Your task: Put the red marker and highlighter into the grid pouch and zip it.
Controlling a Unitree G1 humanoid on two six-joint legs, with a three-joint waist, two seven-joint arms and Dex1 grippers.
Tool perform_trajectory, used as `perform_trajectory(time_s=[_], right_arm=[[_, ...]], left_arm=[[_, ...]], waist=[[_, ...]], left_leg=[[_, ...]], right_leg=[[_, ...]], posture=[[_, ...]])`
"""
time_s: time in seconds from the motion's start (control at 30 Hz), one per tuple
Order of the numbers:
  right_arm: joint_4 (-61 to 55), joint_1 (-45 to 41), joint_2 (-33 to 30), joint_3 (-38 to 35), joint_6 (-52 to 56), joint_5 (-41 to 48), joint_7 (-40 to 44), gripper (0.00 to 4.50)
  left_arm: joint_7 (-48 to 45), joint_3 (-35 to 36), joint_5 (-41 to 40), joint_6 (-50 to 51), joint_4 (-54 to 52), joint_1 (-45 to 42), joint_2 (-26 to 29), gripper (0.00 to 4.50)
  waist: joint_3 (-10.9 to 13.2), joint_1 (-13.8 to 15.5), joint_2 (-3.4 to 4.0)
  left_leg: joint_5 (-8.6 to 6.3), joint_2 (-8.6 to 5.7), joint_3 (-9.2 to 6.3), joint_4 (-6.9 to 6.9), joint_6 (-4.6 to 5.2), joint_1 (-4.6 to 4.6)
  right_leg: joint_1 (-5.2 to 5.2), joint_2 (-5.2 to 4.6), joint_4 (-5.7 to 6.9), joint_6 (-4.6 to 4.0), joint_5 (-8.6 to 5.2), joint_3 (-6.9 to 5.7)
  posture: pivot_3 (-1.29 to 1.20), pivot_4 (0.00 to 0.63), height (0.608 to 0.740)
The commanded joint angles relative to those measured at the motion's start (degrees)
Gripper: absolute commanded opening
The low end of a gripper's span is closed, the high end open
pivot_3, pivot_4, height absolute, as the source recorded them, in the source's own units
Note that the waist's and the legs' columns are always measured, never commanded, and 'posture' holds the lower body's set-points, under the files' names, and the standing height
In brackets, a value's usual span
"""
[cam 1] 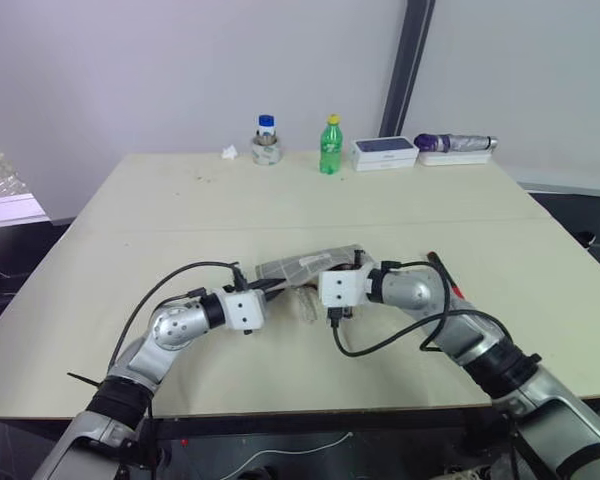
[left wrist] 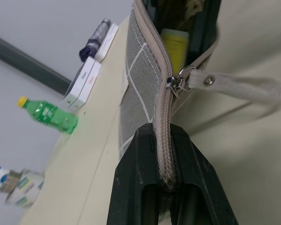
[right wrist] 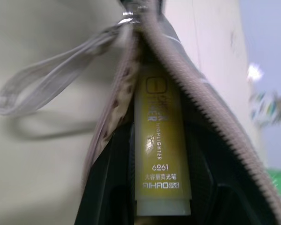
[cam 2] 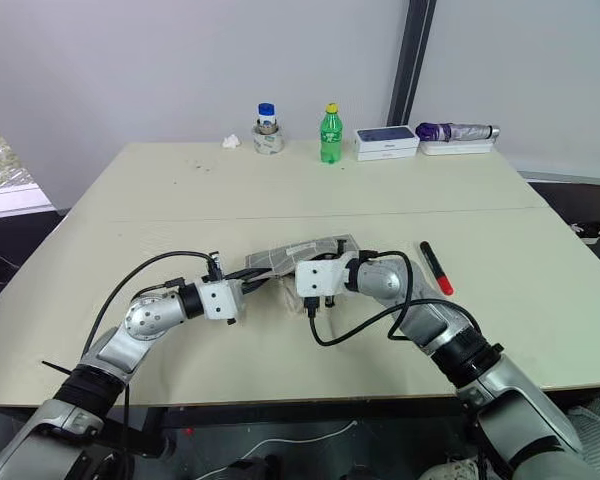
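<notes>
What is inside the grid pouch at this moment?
The highlighter, held by the right claw, pokes into the open grid pouch. Deeper contents are covered by fabric. The red marker lies outside on the table.

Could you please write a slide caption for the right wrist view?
Right end effector slides the highlighter into the open grid pouch.

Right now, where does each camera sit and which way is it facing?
Head views: on the head, looking forward and down over both arms at the table; red marker lies aside.
Left wrist view: along the left gripper, shut on the grid pouch zipper edge.
Right wrist view: along the right gripper, pushing the highlighter into the pouch.
Shared: both wrist views show highlighter and pouch opening.
</notes>
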Motion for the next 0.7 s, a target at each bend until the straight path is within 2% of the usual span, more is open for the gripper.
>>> perform_trajectory(time_s=[0.03, 0.1, 0.13, 0.27, 0.3, 0.43, 0.53, 0.67, 0.7], right_arm=[[1.6, -1.7, 2.4, -1.3, -4.4, 0.1, -0.1, 0.90], [1.8, -0.7, 1.9, -2.4, -5.6, 0.6, 1.0, 1.96], [1.6, 0.0, 1.7, -3.0, -6.1, 1.2, 1.5, 2.34], [-2.9, 3.2, 2.1, -7.2, -1.9, 5.3, 3.3, 4.30], [-5.1, 4.1, 2.6, -8.8, 0.5, 7.7, 3.9, 4.47], [-14.1, 8.5, 3.8, -15.3, 9.8, 16.5, 5.4, 4.47], [-22.1, 16.1, 2.4, -24.1, 19.1, 26.1, 6.0, 4.47], [-26.0, 25.4, 0.6, -34.0, 24.9, 30.9, 3.5, 4.47], [-25.9, 27.6, -0.5, -35.8, 25.4, 29.5, 2.0, 4.47]], left_arm=[[1.2, 3.0, -1.4, 0.4, 1.4, -1.9, 1.3, 0.00], [1.4, 3.5, -1.5, 0.3, 2.0, -2.0, 1.9, 0.00], [1.5, 3.7, -1.7, 0.4, 2.2, -2.1, 2.1, 0.00], [2.2, 4.1, -1.2, 0.3, 3.0, -1.7, 2.4, 0.00], [2.4, 4.2, -0.9, 0.1, 3.4, -1.5, 2.5, 0.00], [3.3, 4.5, -0.7, -0.1, 4.2, -1.2, 2.7, 0.00], [3.6, 4.3, -0.5, -0.4, 4.6, -1.0, 2.8, 0.00], [4.1, 4.0, -0.4, -0.9, 5.3, -0.6, 2.6, 0.00], [4.3, 3.8, -0.3, -1.2, 5.8, -0.7, 2.4, 0.00]], waist=[[0.0, 0.0, 0.00], [0.0, 0.2, 0.00], [0.0, 0.1, -0.01], [0.0, 0.1, -0.01], [0.0, 0.1, -0.01], [0.0, 0.1, -0.01], [0.0, 0.5, -0.01], [0.0, 0.7, -0.01], [0.0, 0.6, 0.00]], left_leg=[[0.00, 0.00, 0.00, 0.00, 0.00, 0.00], [0.00, -0.01, -0.01, 0.01, 0.00, 0.00], [0.00, -0.01, -0.01, 0.01, 0.00, 0.00], [0.00, 0.00, -0.02, 0.01, 0.00, 0.00], [0.00, 0.00, -0.01, 0.01, 0.01, 0.00], [0.00, 0.00, -0.02, 0.01, 0.01, 0.00], [-0.01, 0.00, -0.03, 0.01, 0.02, 0.00], [-0.03, -0.04, -0.06, 0.06, 0.04, -0.01], [-0.03, -0.04, -0.06, 0.05, 0.04, 0.01]], right_leg=[[0.00, 0.00, 0.01, 0.00, 0.00, 0.00], [0.00, 0.00, 0.01, 0.00, 0.00, 0.00], [0.01, 0.00, 0.01, 0.00, 0.00, 0.00], [0.01, 0.00, 0.01, 0.00, 0.00, 0.00], [0.01, 0.00, 0.01, 0.00, 0.00, 0.00], [0.00, 0.00, 0.03, 0.00, 0.00, 0.00], [0.03, 0.00, 0.01, 0.00, 0.00, 0.00], [0.11, -0.03, -0.03, 0.00, 0.00, -0.01], [0.11, -0.03, -0.03, 0.00, 0.00, -0.01]], posture=[[0.00, 0.150, 0.740], [0.00, 0.150, 0.740], [0.00, 0.150, 0.740], [0.00, 0.150, 0.740], [0.00, 0.150, 0.740], [0.00, 0.150, 0.740], [0.00, 0.150, 0.740], [0.00, 0.150, 0.740], [0.00, 0.150, 0.740]])
